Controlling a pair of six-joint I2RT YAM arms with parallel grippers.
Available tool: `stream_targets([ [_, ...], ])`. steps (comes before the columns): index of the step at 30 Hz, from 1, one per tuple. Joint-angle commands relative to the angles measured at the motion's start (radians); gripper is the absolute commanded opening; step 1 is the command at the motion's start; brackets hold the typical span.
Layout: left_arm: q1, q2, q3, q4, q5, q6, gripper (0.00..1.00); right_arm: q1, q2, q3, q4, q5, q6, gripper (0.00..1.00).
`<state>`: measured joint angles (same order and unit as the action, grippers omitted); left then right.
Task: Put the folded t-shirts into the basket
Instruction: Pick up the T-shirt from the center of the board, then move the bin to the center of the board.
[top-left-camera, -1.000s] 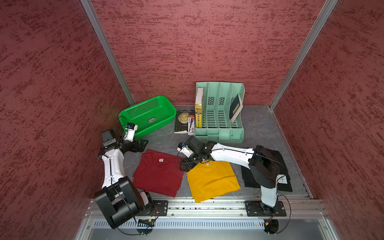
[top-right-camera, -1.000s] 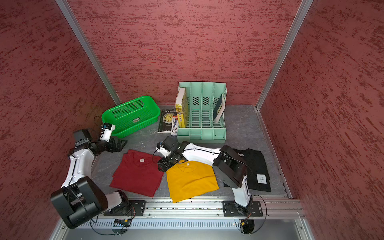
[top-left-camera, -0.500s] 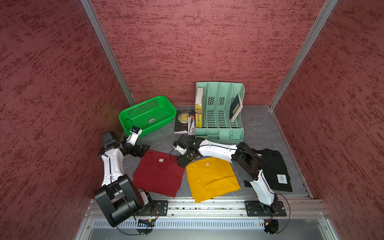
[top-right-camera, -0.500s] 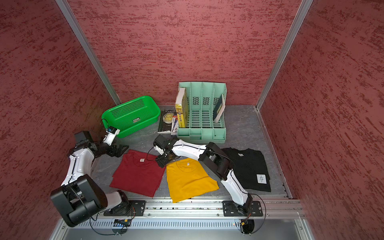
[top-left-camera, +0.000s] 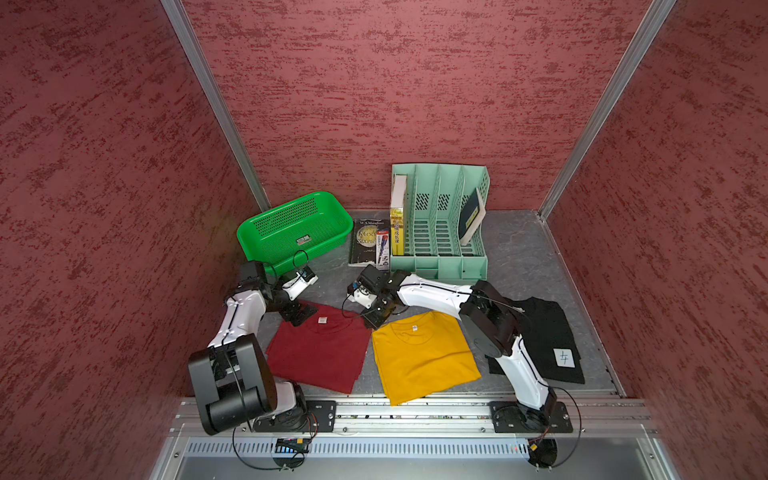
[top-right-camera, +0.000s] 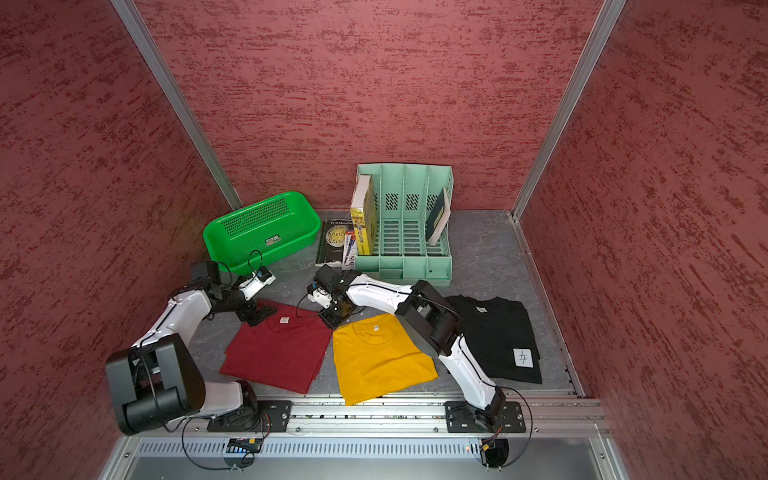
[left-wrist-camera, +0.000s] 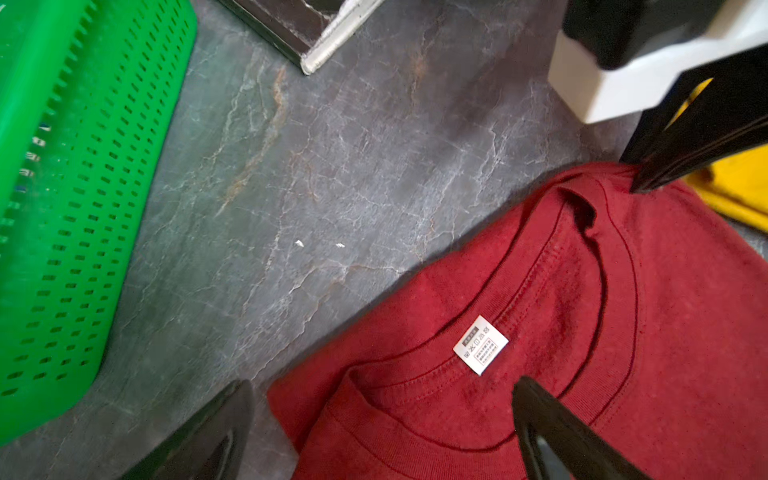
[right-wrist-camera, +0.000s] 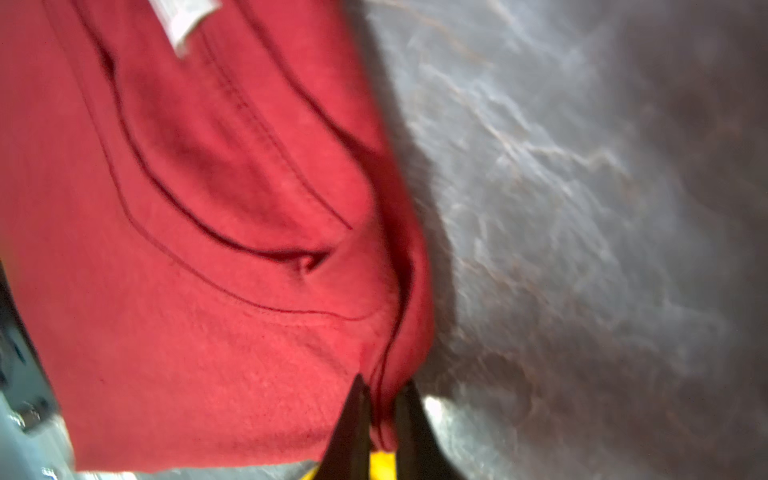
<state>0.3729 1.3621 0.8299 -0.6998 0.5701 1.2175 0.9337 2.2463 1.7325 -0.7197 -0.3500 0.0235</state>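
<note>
Pinching the far corner of the dark red t-shirt (top-left-camera: 320, 353) beside the mustard yellow t-shirt (top-left-camera: 424, 353), the right gripper (right-wrist-camera: 382, 399) is clamped on fabric while the left gripper (top-left-camera: 301, 313) stands wide over the opposite corner, with grey table (top-left-camera: 332, 274) between shirt and green basket (top-left-camera: 324, 245), and a book (top-left-camera: 365, 245) and mint organiser (top-left-camera: 440, 266) alongside.

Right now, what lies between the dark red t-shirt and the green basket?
Bare grey tabletop, but for two tiny white specks, between the dark red t-shirt and the green basket: the left wrist view shows it.
</note>
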Motion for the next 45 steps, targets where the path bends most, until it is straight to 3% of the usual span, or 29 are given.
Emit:
stream_targets([
  [1, -0.005, 0.004, 0.104, -0.051, 0.009, -0.01, 1.0, -0.006, 0.01, 0.027, 0.024, -0.076, -0.038, 0.0],
  [8, -0.052, 0.109, 0.37, -0.05, 0.052, -0.263, 1.0, -0.006, -0.125, -0.073, 0.249, -0.138, 0.002, 0.0],
  [14, -0.163, 0.309, 0.426, 0.13, -0.153, -0.218, 0.98, -0.004, -0.175, -0.095, 0.305, -0.13, 0.054, 0.0],
  [22, -0.173, 0.566, 0.658, 0.11, -0.237, -0.318, 0.82, 0.007, -0.241, -0.144, 0.343, -0.147, 0.082, 0.0],
  [27, -0.176, 0.564, 0.634, 0.131, -0.24, -0.337, 0.82, 0.008, -0.288, -0.186, 0.361, -0.167, 0.098, 0.0],
  [36, -0.203, 0.385, 0.647, 0.076, -0.22, -0.33, 0.88, 0.012, -0.315, -0.216, 0.383, -0.205, 0.093, 0.0],
  [45, -0.184, 0.55, 0.771, 0.038, -0.269, -0.29, 0.9, 0.022, -0.32, -0.209, 0.376, -0.215, 0.093, 0.0],
])
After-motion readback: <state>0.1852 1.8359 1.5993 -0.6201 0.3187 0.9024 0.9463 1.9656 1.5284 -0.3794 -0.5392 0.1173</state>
